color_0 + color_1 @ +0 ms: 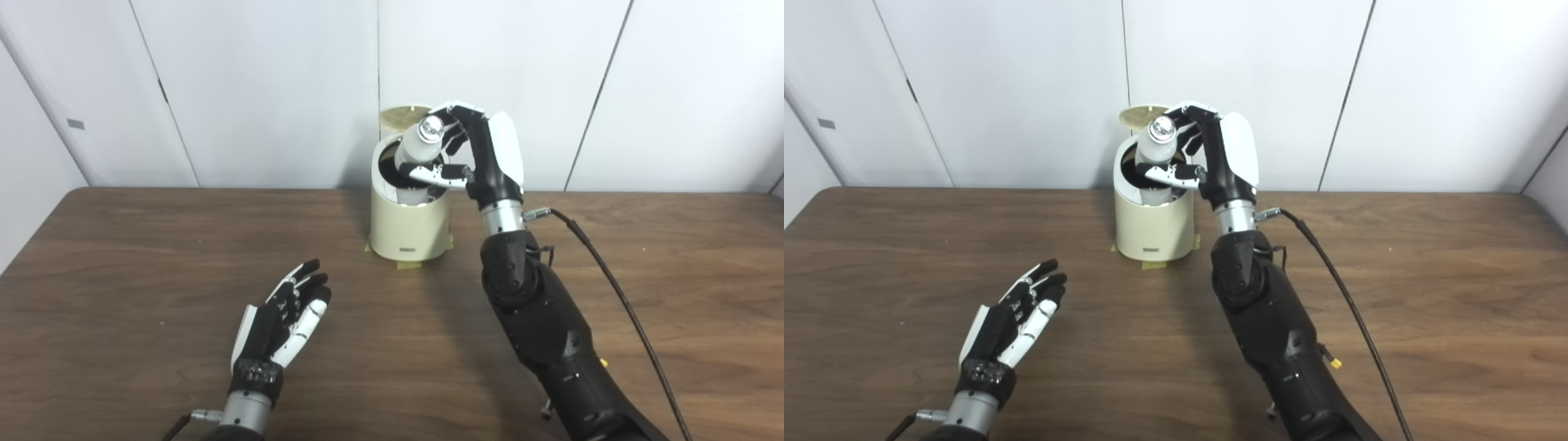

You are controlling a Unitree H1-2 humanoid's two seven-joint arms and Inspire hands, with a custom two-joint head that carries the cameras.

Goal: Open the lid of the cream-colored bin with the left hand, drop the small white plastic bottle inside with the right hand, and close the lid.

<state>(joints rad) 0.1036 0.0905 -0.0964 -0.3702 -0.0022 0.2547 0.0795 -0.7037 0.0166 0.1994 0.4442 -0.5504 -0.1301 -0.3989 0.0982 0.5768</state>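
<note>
The cream-colored bin (pixel 409 229) stands at the table's far middle, on tape, with its lid (pixel 401 115) tipped up open at the back. My right hand (pixel 474 156) is shut on the small white plastic bottle (pixel 419 147), which has a silver cap. It holds the bottle tilted in the bin's open mouth, the lower end inside the rim. My left hand (pixel 285 318) is open and empty. It rests low over the table, in front of the bin and to its left, palm turned inward. The same scene shows in the right eye view, with the bin (pixel 1153 226) and bottle (pixel 1156 150).
The brown wooden table (pixel 122 275) runs to a white panelled wall close behind the bin. A black cable (pixel 618 294) trails from my right wrist across the table's right half. My right forearm (pixel 539 324) crosses the space right of the bin.
</note>
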